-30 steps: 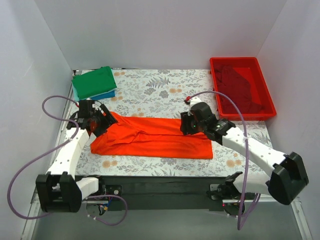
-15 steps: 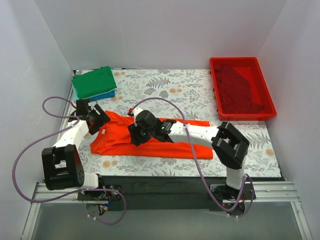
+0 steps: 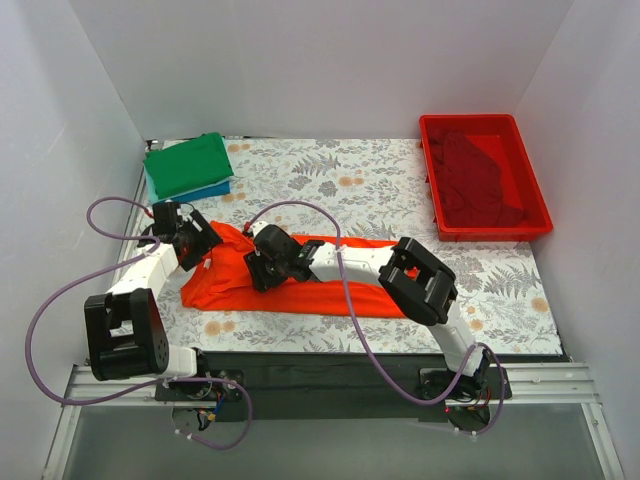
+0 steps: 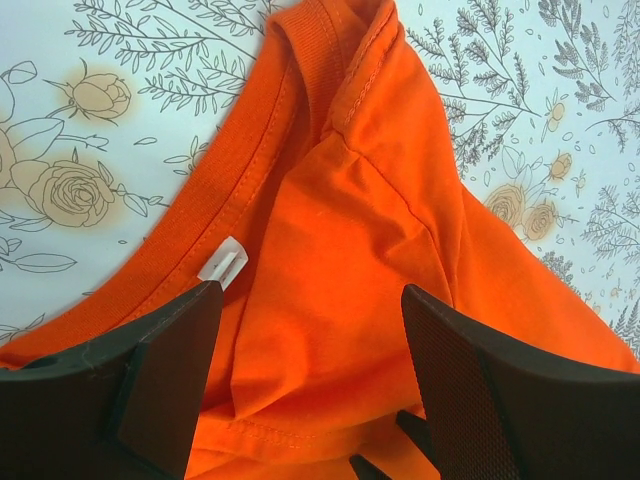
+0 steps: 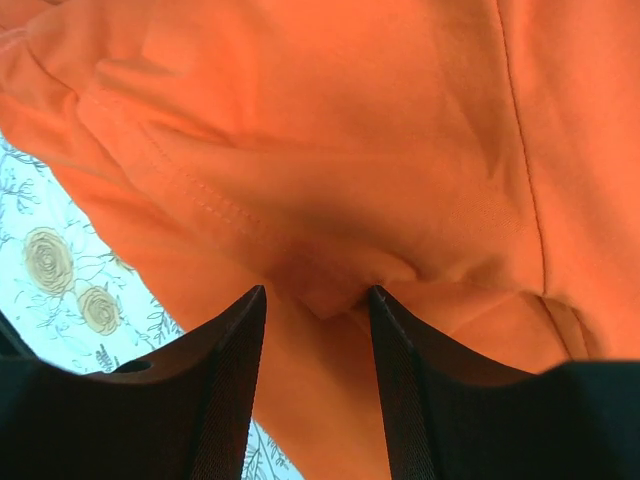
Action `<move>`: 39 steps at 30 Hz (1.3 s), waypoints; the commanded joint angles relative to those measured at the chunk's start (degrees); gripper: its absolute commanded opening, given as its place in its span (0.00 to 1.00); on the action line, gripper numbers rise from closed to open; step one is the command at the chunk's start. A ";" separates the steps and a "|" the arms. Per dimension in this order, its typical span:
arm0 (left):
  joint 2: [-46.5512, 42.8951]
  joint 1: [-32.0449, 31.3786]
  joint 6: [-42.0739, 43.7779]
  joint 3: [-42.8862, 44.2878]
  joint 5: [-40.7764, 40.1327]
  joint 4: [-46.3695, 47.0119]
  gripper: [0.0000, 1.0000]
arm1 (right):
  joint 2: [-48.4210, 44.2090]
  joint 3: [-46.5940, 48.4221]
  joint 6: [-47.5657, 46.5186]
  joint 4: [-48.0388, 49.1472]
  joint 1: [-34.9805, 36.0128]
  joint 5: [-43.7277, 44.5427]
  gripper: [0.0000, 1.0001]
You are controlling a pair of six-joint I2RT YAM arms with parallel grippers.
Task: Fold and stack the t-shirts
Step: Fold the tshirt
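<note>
A bright orange-red t-shirt (image 3: 300, 296) lies lengthwise across the near part of the table, its collar end at the left. My left gripper (image 3: 196, 246) stands open just above that collar end; the left wrist view shows the neckband, a white label (image 4: 222, 264) and rumpled cloth (image 4: 350, 200) between the spread fingers (image 4: 310, 292). My right arm reaches across the shirt, and its gripper (image 3: 263, 268) is low over the left half. There the jaws (image 5: 315, 290) stand apart around a small pucker of orange cloth (image 5: 350, 100). Folded green (image 3: 190, 165) and blue (image 3: 213, 190) t-shirts are stacked at the back left.
A red plastic bin (image 3: 546, 216) at the back right holds a dark red t-shirt (image 3: 480, 175). The floral table cover (image 3: 330, 180) shows between the stack and the bin. White walls enclose three sides. Purple cables loop off both arms.
My right gripper has swept left along the orange-red shirt from its right end to its left half. The left gripper has drawn slightly left and stayed open over the collar.
</note>
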 commanded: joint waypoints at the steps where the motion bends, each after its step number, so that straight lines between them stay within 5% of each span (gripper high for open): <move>1: -1.63 0.34 0.39 0.18 0.55 1.22 0.71 | 0.79 3.24 0.73 0.06 -0.03 0.98 0.52; 10: -3.83 0.34 0.65 -0.34 -1.91 0.96 0.69 | 1.58 3.95 1.17 -0.29 0.06 3.61 0.31; 15: -6.73 -0.27 1.35 -1.31 -5.24 -0.10 0.64 | 1.41 4.82 1.17 -0.55 -0.03 3.97 0.02; 27: -16.22 -6.61 -4.62 -6.23 -12.90 -8.18 0.52 | -5.62 0.26 3.98 -1.78 -0.12 3.53 0.01; 39: -11.13 -13.46 -7.96 -5.36 -19.40 -12.14 0.47 | -8.26 -3.26 5.74 -1.78 -1.35 2.92 0.01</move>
